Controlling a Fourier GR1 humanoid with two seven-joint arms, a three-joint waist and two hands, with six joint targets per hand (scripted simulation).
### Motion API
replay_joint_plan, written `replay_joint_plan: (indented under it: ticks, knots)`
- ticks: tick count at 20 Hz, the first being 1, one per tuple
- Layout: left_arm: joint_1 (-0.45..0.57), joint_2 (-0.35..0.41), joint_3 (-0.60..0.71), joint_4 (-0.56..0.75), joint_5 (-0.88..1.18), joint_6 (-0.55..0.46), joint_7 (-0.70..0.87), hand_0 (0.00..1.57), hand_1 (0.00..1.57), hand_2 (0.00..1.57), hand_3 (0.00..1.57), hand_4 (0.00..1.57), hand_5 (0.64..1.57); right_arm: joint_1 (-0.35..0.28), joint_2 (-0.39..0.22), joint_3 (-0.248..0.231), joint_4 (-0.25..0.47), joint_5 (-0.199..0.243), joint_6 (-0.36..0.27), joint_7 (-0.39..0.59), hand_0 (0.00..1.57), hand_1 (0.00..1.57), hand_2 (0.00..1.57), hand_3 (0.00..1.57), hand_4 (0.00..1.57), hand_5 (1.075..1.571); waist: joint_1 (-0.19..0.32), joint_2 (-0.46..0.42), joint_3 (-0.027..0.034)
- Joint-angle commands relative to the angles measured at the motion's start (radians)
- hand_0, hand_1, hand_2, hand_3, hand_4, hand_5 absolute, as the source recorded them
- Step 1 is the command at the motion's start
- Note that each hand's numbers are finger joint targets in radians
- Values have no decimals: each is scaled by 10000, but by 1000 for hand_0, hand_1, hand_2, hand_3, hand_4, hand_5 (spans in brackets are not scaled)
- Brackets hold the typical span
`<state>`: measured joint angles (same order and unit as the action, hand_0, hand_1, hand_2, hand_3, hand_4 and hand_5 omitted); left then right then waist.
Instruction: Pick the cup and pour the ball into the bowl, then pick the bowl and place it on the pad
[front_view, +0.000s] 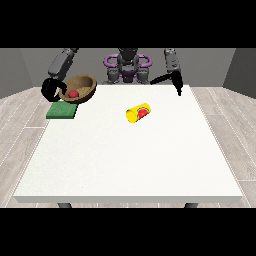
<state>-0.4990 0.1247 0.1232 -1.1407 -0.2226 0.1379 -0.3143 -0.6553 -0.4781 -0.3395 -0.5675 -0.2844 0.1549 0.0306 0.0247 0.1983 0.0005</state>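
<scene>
Bowl (78, 88): brown, wooden look, tilted so its opening faces the camera, raised above the desk at approx. 10 o'clock from desk centre. Red ball (73, 93) sits inside it, low against the near wall. Hand at the view's left (49, 90) is at the bowl's 9 o'clock edge, black fingers curled at the rim; it carries the bowl.

Pad (62, 111): green, flat on the desk below and left of the bowl in view, at the desk's far-left corner. Bowl's lower rim overlaps pad's far edge in view; contact btwn the two cannot be told.

Cup (138, 113): yellow w/ red marking, lying on its side near desk centre, slightly toward 12 o'clock, mouth toward 3 o'clock. Well apart from bowl and pad.

Hand at the view's right (177, 86): above the desk's far edge at approx. 1 o'clock, pointing down, nothing in it. Finger position: cannot tell.

Desk (130, 165): white; near half carries no items seen.
</scene>
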Motion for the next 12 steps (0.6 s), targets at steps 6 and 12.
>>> replay_joint_plan:
  ticks: [6,12]
  knots:
    - [-593,-628,-760,-1333,-711,960,12,0,0,0,0,0,1564,24,-1652,-915,1026,-373,1437,-1714,1571,1571,1571,1442,1031,1563,395,2134,16]
    - [-759,-214,-655,-2556,-735,882,468,0,0,0,0,0,1564,-129,-2490,-1008,1528,-102,1742,-2643,1571,1571,1571,0,1047,1567,399,2855,14]
